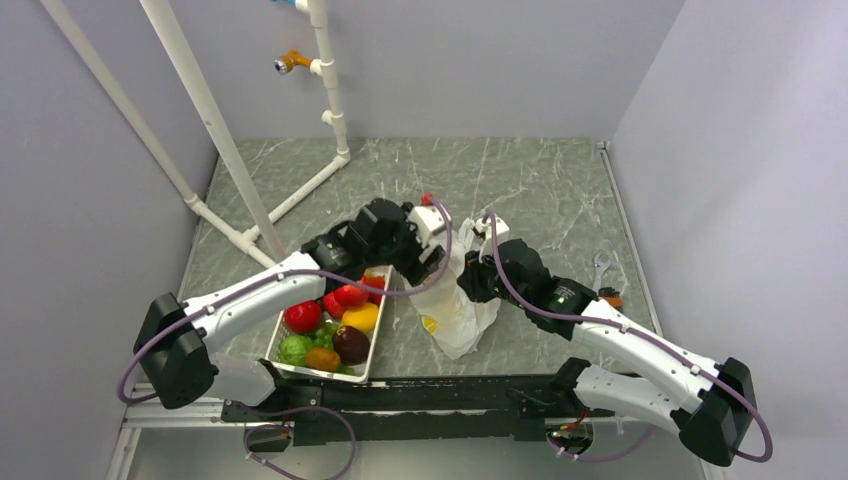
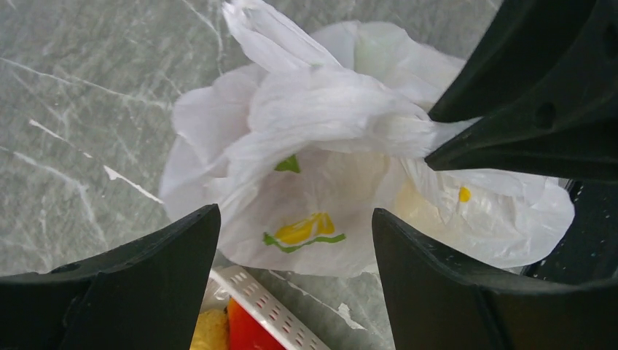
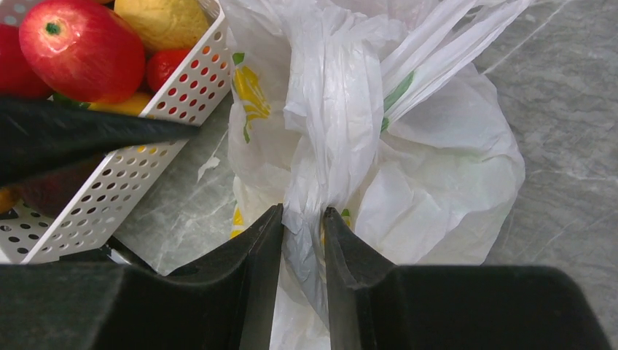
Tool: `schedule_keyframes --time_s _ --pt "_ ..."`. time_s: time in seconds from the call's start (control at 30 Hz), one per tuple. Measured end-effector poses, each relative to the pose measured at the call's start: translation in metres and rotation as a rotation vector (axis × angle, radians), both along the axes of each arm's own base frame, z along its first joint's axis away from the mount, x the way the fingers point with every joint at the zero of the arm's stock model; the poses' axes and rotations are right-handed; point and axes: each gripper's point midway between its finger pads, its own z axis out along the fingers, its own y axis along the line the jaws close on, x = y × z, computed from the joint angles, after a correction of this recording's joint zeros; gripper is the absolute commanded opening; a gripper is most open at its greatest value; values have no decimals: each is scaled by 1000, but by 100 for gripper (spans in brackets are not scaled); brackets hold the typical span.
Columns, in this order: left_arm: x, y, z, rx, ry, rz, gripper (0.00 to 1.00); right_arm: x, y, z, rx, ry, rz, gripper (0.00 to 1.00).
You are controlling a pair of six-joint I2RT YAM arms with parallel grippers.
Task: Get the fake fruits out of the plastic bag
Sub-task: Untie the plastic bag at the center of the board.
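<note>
Top external view: noting the plastic bag (image 1: 455, 312) slumped on the counter (image 1: 540, 190), just beside the right wall of the white mesh basket (image 1: 378, 335) and between the two arms.

Recording the right gripper (image 3: 302, 240) as clamping a gathered fold of the bag between nearly closed jaws, and confirming that pinch from the left wrist view. Recording the left gripper (image 2: 295, 292) as hanging above the bag with jaws wide apart and holding nothing.

Judging progress: finding fake fruits (image 1: 361, 318) already in the basket, among them yellow, green and red pieces. Rating the task as well along, possibly near its end, given the limp bag and no firm bulge. Leaving open the checking of the bag and the lifting out of anything remaining.

Listing limits:
- Failing to see the bag's mouth or interior in any view, so not confirming it as empty.
- Reading the yellow-green mark as print, but not resolving a faint yellow tinge under the film near the right jaws.
- Losing both sets of fingertips behind the wrists in the top view.
- Seeing only a corner of the basket in the wrist views.
- Not identifying a small red object (image 1: 427, 199) beyond the left wrist.
</note>
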Motion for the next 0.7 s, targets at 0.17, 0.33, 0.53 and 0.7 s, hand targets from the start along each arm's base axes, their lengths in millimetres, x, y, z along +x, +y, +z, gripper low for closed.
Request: schedule_keyframes --time_s 0.17,0.33,0.53,0.7 --pt "1 -8 -27 82 -63 -25 78 -4 -1 -7 0 16 3 29" --pt "19 -12 -43 137 -72 -4 74 -8 0 -9 17 29 11 27" --pt "25 -17 -41 116 -76 0 74 -11 4 -10 37 45 23 27" --pt "35 -16 -33 31 -22 14 59 -11 8 -12 50 59 30 34"
